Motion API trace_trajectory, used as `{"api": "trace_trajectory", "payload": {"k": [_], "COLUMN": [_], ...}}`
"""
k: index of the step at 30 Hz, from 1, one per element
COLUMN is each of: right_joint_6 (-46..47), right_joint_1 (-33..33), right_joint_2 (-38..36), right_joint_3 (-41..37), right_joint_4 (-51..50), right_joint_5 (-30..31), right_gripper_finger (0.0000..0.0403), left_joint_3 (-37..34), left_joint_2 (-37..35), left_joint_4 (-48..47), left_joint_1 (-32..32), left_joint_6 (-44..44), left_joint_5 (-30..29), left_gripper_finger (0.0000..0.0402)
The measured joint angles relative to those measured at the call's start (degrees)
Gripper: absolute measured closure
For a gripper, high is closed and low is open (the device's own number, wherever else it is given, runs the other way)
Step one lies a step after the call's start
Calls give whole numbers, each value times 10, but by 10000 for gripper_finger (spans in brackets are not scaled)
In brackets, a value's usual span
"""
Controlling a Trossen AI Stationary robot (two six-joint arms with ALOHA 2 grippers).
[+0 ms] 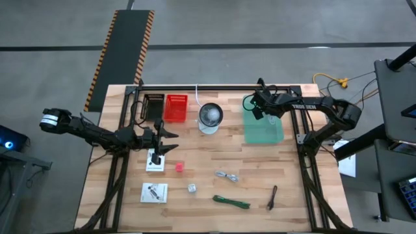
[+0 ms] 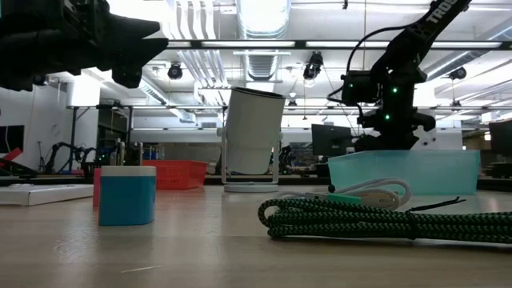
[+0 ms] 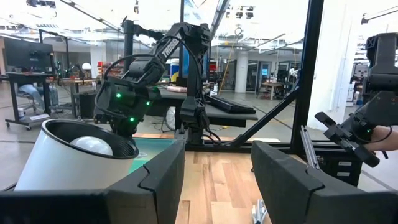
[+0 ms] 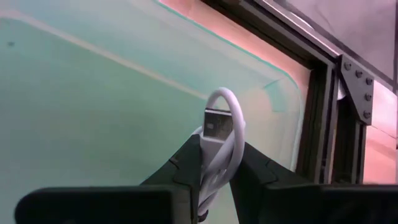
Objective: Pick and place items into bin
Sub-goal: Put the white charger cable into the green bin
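My right gripper (image 1: 255,104) hangs over the far end of the teal bin (image 1: 263,127), shut on a coiled white cable with a silvery plug (image 4: 217,124). At the table's left my left gripper (image 1: 170,140) stands open and holds nothing, a little beyond a white card (image 1: 155,160). Flat on the table lie a second white card (image 1: 154,192), a tiny red cube (image 1: 179,167), a tiny silver cube (image 1: 192,188), a bundled white cable, a bundled green cord (image 1: 231,202) and a dark stick (image 1: 272,197). My right gripper pinches the white cable's coil (image 4: 219,154) between its two fingers, just below the plug. The fingers slant down from the table's right side toward the bin. The plug and a loop of cable (image 4: 236,112) stick out past the fingertips, clear of the bin (image 4: 93,93).
A round white lamp (image 1: 210,117) stands at the far middle, between a red basket (image 1: 175,108) and the bin. A dark box (image 1: 154,106) sits left of the basket. A black frame rail (image 1: 214,87) runs along the far edge.
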Motion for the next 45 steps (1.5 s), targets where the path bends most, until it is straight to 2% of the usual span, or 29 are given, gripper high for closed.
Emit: {"api": "trace_trajectory", "payload": {"k": [31,39,45], "right_joint_6": [-7,-98,-159], "right_joint_1": [6,70,159], "right_joint_2": [-2,-29,-77], "right_joint_3": [0,0,0], "right_joint_4": [9,115,185], "right_joint_5": [14,8,-40], "right_gripper_finger": [224,223,223], "left_joint_3": [0,0,0], "left_joint_2": [0,0,0], "left_joint_4": [0,0,0], "left_joint_1": [0,0,0], "left_joint_6": [0,0,0], "left_joint_5": [0,0,0], "left_gripper_finger": [230,230,230]}}
